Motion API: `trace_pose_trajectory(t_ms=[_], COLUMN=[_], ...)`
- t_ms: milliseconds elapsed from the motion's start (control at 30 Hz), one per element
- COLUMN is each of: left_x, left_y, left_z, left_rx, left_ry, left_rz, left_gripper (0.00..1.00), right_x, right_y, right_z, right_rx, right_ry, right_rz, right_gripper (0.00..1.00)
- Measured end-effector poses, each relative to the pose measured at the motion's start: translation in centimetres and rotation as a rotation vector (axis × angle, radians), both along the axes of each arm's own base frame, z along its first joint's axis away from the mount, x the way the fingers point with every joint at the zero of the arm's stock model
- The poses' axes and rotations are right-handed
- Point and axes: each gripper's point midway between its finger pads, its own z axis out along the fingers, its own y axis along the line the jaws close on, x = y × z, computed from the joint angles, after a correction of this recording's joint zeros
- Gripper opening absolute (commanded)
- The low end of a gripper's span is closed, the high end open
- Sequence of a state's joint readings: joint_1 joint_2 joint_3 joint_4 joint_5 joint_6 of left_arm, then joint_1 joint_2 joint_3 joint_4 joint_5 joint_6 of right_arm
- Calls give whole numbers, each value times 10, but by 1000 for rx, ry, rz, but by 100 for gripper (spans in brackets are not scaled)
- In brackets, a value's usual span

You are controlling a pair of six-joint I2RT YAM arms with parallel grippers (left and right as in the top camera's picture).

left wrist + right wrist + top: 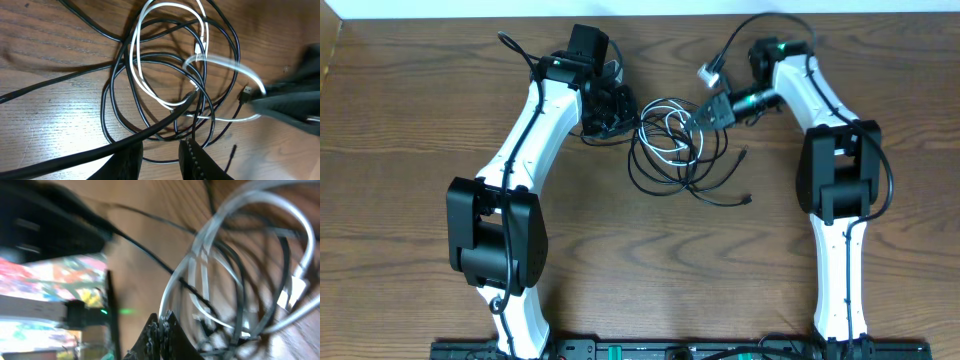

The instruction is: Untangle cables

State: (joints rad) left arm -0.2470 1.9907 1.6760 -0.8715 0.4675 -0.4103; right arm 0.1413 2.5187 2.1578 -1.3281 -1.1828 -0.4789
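Bare tabletop (pixel 660 275) in front of the cables (pixel 670 152); at their flanks (close in) left gripper (pixel 612 112) and right gripper (pixel 704 117).

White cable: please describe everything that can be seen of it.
The white cable is a thin, glossy cord with a small white plug, coiled in loose loops. It lies on the table, interwoven with the black cables. One strand runs to the shut right hand, which seems to pinch it.

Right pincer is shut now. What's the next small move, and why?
Probably ease the right pincer slowly up and rightward: it looks shut on the white cable, which threads through the black loops, so a gentle pull should show where it snags.
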Motion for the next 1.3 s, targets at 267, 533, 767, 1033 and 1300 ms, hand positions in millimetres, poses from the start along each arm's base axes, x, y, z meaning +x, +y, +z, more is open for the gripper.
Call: trace_pose_trajectory(t_ms=[267, 533, 767, 1033, 1300], left_x=[0, 0, 0, 0, 0], left_y=[0, 0, 0, 0, 0], left_z=[0, 0, 0, -1, -1], left_rx=[0, 0, 0, 1, 1], left_ry=[1, 1, 1, 1, 1], left_rz=[0, 0, 0, 0, 0], left_gripper=[30, 30, 30, 31, 30], right_x=[0, -14, 14, 9, -18], right_y=[-12, -19, -26, -29, -11], right_z=[149, 202, 114, 5, -15], right_rx=[122, 22, -158, -234, -187], right_ry=[-249, -395, -246, -24, -59], right_rz=[-51, -83, -104, -29, 129], right_gripper=[1, 9, 29, 37, 36])
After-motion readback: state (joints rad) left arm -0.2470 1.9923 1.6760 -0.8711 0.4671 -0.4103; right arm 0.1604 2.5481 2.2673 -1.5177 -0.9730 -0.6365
